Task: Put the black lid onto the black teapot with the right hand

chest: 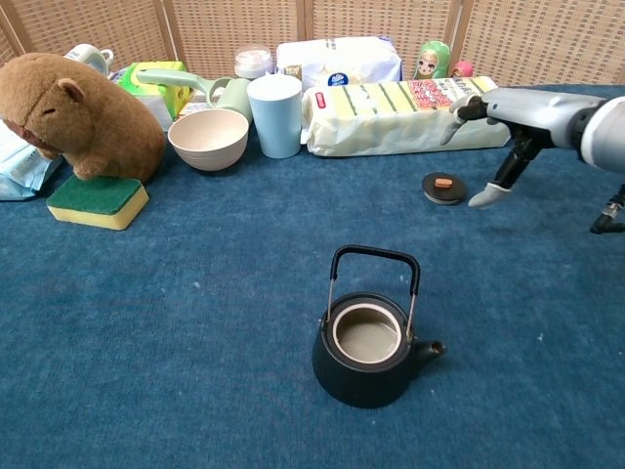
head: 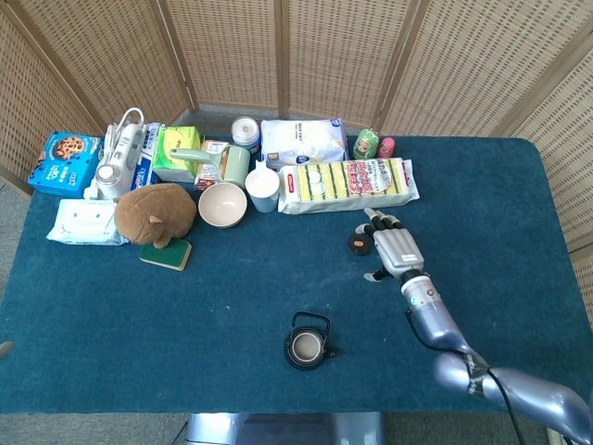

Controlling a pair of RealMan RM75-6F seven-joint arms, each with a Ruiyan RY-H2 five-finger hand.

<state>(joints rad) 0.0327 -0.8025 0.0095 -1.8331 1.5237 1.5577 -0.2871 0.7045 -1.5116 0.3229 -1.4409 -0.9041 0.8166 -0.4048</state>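
Observation:
The black teapot (head: 307, 344) (chest: 369, 354) stands uncovered near the table's front edge, its handle upright. The small black lid (head: 357, 243) (chest: 444, 188) with an orange knob lies flat on the blue cloth, further back and right of the teapot. My right hand (head: 393, 248) (chest: 508, 122) hovers just right of and above the lid, fingers spread, holding nothing; its thumb tip reaches down beside the lid. Whether it touches the lid I cannot tell. Of the left hand only a fingertip shows, at the head view's left edge.
Behind the lid lies a long yellow sponge pack (head: 348, 184) (chest: 410, 114). Further left stand a pale blue cup (chest: 275, 114), a cream bowl (chest: 209, 138), a brown plush (chest: 80, 112) on a green-yellow sponge (chest: 98, 200), and several boxes and packets along the back.

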